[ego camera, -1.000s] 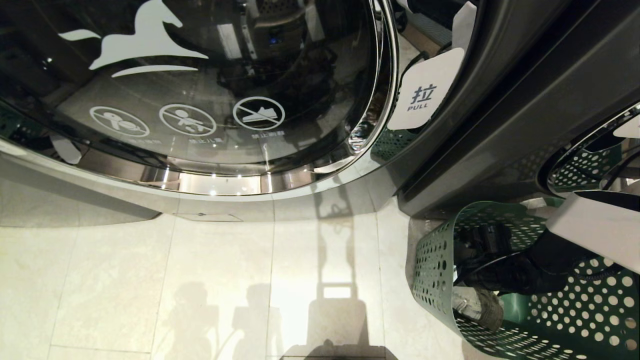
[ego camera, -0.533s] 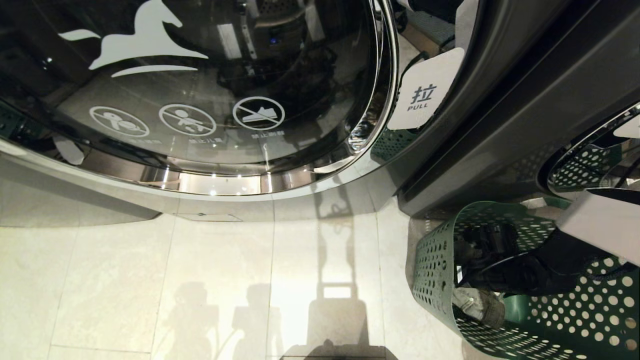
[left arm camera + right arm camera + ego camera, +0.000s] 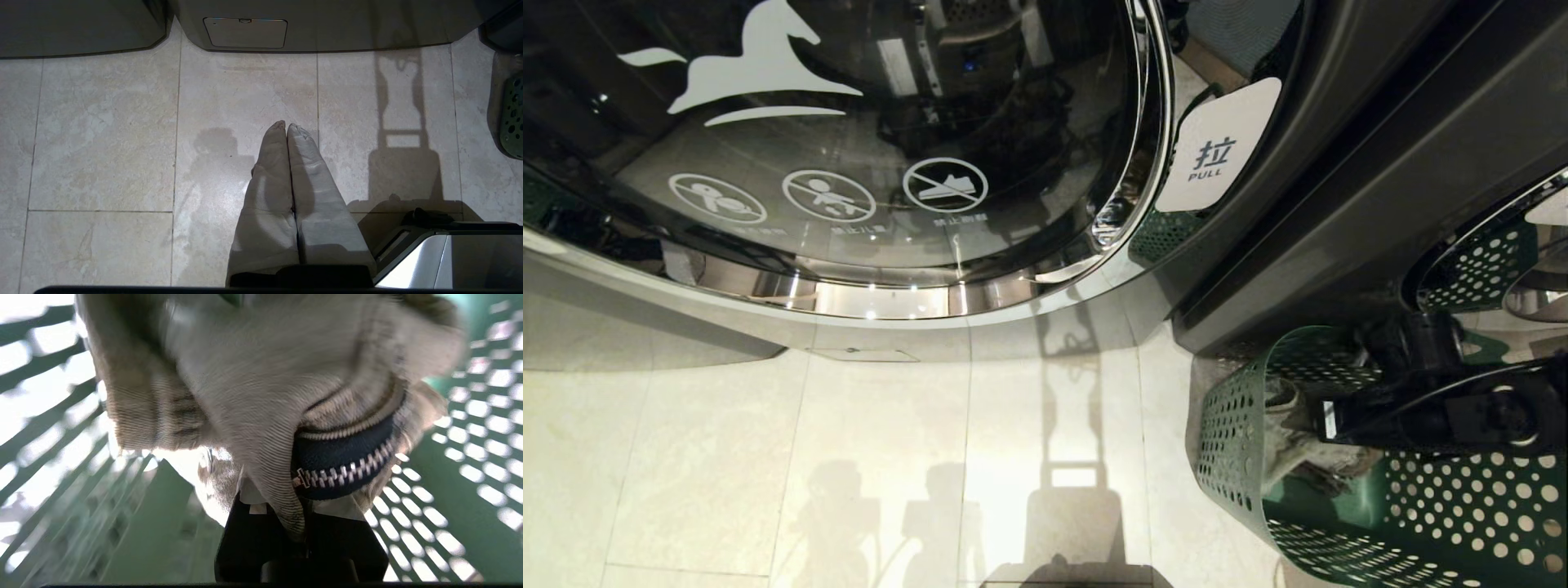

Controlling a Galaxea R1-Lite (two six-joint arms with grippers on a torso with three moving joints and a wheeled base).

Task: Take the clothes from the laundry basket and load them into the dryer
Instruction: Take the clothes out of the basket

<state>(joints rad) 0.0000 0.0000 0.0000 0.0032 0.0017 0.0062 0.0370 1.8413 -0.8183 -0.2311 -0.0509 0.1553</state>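
Note:
The green laundry basket [image 3: 1232,433] stands on the floor at the lower right, below the dark machine front. My right gripper [image 3: 1327,420] is inside it, shut on a piece of the clothes [image 3: 1294,447], a grey ribbed garment held off the basket floor. In the right wrist view the clothes [image 3: 261,375] bunch over the right gripper [image 3: 300,508] and hide its fingertips; a dark zipper [image 3: 347,465] shows, with the basket wall [image 3: 461,506] behind. The dryer's round glass door [image 3: 849,163] fills the upper left. My left gripper [image 3: 286,124] hangs shut and empty over the floor tiles.
A white PULL tag [image 3: 1217,147] sits at the door's right edge. A second chrome-rimmed door [image 3: 1486,261] at the far right mirrors the basket. Pale floor tiles [image 3: 849,474] stretch in front of the machines, crossed by my own shadow.
My right gripper has closed on the grey garment and lifted it from the basket bottom. The arm has swung up and to the right, and its white forearm has left the head view.

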